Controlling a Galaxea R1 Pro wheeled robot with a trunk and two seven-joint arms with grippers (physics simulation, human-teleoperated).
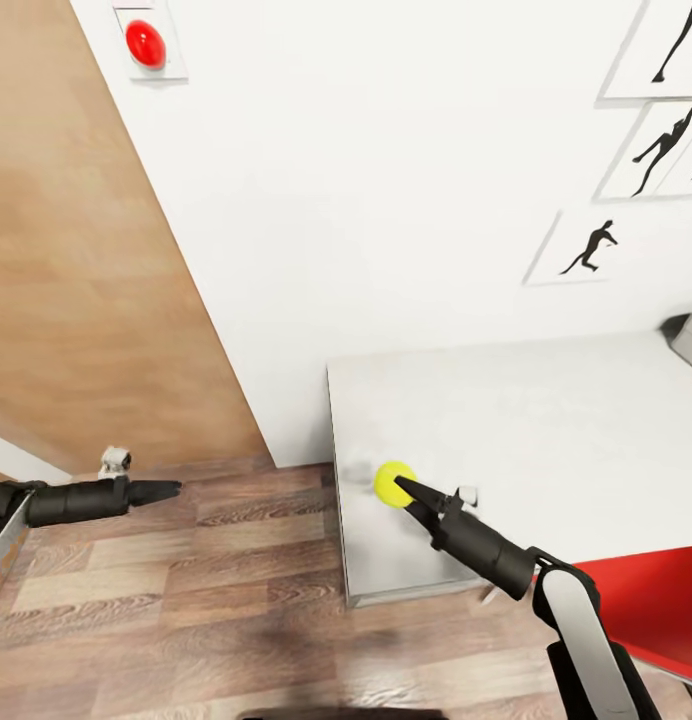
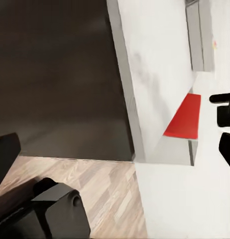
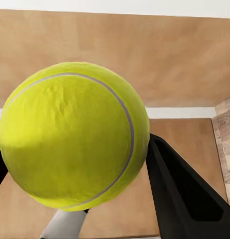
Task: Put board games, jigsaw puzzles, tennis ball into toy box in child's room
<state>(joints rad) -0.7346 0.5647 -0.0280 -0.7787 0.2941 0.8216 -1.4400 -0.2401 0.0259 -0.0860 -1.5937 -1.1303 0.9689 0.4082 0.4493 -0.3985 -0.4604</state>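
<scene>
One tennis ball (image 1: pixel 391 483) is in view, and the right gripper (image 1: pixel 400 487) holds it above the near left corner of the pale surface (image 1: pixel 546 440). In the right wrist view the ball (image 3: pixel 75 134) is very large, with one dark finger (image 3: pixel 182 191) pressed against its side, so the jaws are clamped on the ball. Whether the ball touches the surface below cannot be told.

Two arms are visible from the head camera. The right arm comes from the near right and reaches to the ball. The left arm is stretched over the wood-plank floor (image 1: pixel 186 590) at the left, well apart from the surface, and its left gripper (image 1: pixel 156 490) looks like one dark tapered tip; whether its jaws are together or apart cannot be told.

Four black silhouette pictures (image 1: pixel 589 247) hang on the white wall (image 1: pixel 386 180) at the far right. One red round button (image 1: pixel 145 43) sits on a small white plate at the far left of this wall. One red flat object (image 1: pixel 651 600) lies at the near right edge of the surface, beside the right arm. One grey object (image 1: pixel 691 340) is cut by the right edge of the picture, at the far right of the surface.
</scene>
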